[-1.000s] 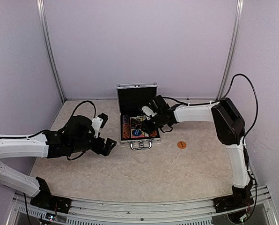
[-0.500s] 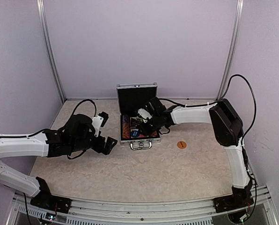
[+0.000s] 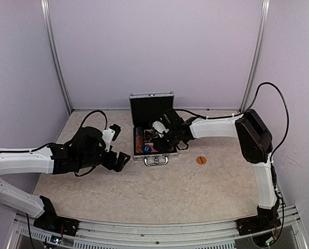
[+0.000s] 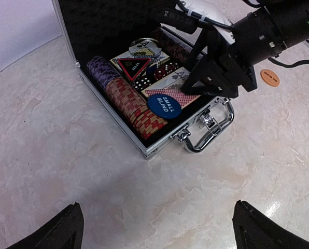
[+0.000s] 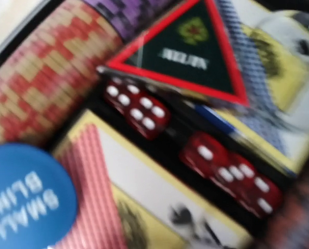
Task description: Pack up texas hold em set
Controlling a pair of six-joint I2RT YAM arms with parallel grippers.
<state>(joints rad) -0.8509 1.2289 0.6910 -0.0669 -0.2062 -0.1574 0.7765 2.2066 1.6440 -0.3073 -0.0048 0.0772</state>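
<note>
The case (image 3: 151, 107) stands open at the back middle of the bench (image 3: 159, 192), lid upright, holding chips (image 4: 136, 106), a red triangle (image 4: 134, 66), red dice (image 5: 139, 109), cards (image 4: 167, 79) and a blue button (image 4: 164, 104). The right gripper (image 4: 214, 85) hangs low over the case's right side, and its jaws are open, though I cannot tell how far or whether they are moving; an orange disc (image 3: 200, 160) lies on the bench right of the case. The left gripper (image 3: 119, 145) hovers left of the case, jaws wide, holding nothing.

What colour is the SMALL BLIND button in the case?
The button is blue with white lettering; left wrist view shows it best.
</note>
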